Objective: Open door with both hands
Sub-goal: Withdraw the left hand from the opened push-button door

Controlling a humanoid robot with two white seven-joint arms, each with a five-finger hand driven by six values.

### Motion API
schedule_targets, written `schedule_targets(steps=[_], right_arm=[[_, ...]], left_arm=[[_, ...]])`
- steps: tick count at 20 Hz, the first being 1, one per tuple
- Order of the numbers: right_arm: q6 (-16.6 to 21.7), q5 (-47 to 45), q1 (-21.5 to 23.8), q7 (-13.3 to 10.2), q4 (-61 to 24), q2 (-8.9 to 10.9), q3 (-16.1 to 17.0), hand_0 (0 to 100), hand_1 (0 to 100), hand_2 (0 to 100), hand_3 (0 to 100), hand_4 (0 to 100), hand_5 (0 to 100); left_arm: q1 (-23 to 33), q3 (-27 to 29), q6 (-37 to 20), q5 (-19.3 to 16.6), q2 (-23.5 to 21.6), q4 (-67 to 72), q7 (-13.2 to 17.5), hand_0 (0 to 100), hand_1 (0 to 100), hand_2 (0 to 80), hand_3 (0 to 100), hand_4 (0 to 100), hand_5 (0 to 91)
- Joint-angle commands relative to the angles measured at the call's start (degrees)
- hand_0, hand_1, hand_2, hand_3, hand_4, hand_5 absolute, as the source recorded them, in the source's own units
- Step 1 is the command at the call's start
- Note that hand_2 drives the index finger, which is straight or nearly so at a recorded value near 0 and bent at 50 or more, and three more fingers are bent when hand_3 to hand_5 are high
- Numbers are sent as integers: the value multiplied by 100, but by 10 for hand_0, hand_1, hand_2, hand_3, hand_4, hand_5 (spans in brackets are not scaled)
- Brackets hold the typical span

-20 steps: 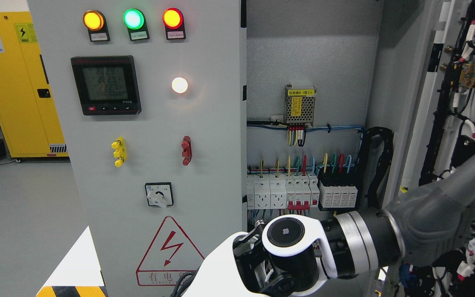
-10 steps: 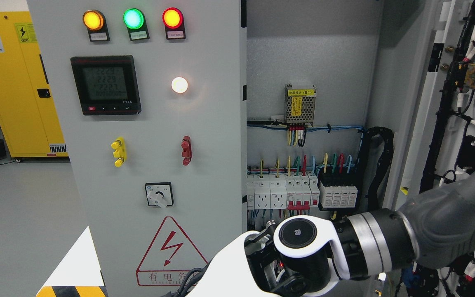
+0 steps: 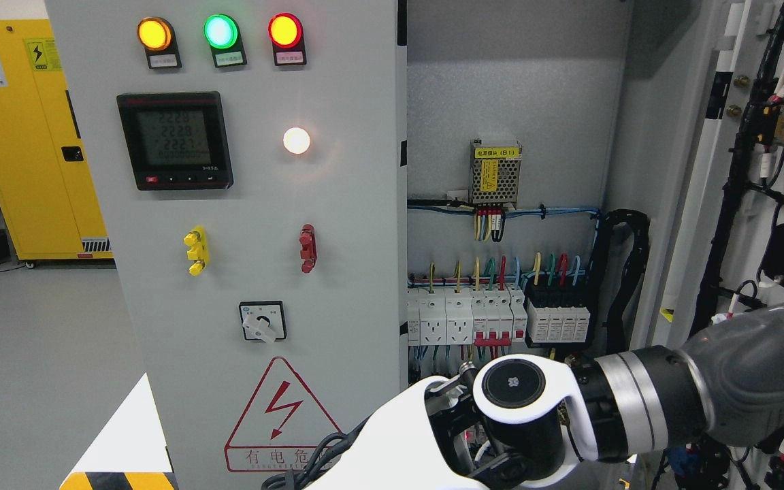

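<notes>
The grey cabinet's left door (image 3: 337, 204) is closed and carries three lamps, a meter and a rotary switch. The right door (image 3: 753, 204) stands swung open at the far right, its wired inner side facing me. Between the two doors the cabinet interior (image 3: 508, 102) is exposed, with a row of breakers (image 3: 494, 316). My left arm (image 3: 759, 381) comes in from the right and crosses low in front of the opening. Its white left hand (image 3: 405, 442) runs off the bottom edge, touching neither door in view. My right arm does not show.
A small power supply (image 3: 495, 173) and coloured wires sit inside the cabinet. A yellow cabinet (image 3: 31, 136) stands at the back left on the grey floor. A white wedge with black-yellow stripes (image 3: 120, 449) juts in at the lower left.
My left arm and hand have shifted to the right and slightly down. The open right door has swung a little further to the right.
</notes>
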State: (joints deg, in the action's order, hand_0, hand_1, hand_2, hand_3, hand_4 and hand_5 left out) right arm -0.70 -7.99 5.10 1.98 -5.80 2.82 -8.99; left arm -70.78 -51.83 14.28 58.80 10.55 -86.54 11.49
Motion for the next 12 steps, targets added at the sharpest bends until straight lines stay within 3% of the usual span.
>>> schedule_targets(steps=[1,9,12], right_arm=[[-1,-1,0,4,0,8,2,202,122,0,0,0,0],[-1,-1,0,-5,0,8,2,201,122,0,0,0,0],[-1,-1,0,4,0,-1,2,201,123,0,0,0,0]], left_arm=[[-93,-328,-75,97,27,322,-7,0,0,0,0,0,0],[-190,-328,-66,246,18,287,-15,0,0,0,0,0,0],[-208,109,83,255,18,182,11,0,0,0,0,0,0]])
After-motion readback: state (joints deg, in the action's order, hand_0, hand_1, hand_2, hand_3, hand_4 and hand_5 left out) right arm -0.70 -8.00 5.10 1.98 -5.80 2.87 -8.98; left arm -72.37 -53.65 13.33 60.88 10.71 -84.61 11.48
